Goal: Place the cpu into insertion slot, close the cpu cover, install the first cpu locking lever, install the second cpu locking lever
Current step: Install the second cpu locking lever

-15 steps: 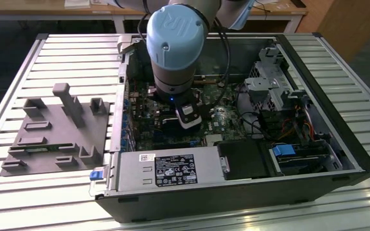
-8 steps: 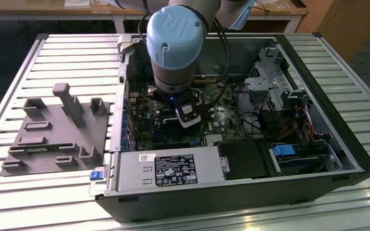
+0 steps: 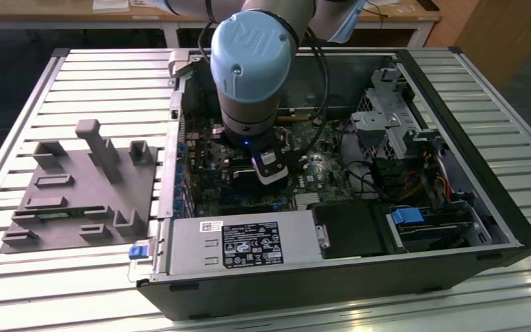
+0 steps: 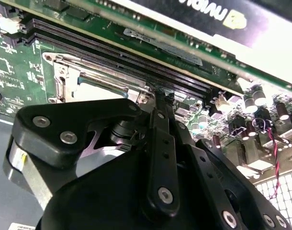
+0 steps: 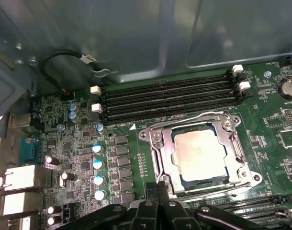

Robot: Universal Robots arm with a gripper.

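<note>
The arm's pale blue wrist hangs low inside the open black computer case (image 3: 487, 228), and the black gripper (image 5: 158, 189) is right down at the green motherboard (image 5: 79, 165). In the first wrist view the small square chip with the dull silver-grey top, the cpu (image 5: 202, 154), sits flat in the square socket, the insertion slot (image 5: 177, 179), with the thin silvery frame plate, the cpu cover (image 5: 155, 143), lying down around it so the chip shows through the cut-out. The gripper tip is just beside the socket's near edge, by the cover's corner. The fingers are together. The long black memory slots (image 5: 167, 98) run just beyond the socket. On the exterior view's left, a grey plastic fixture tray (image 3: 77, 190) rests on the slatted metal table (image 3: 25, 90).
</note>
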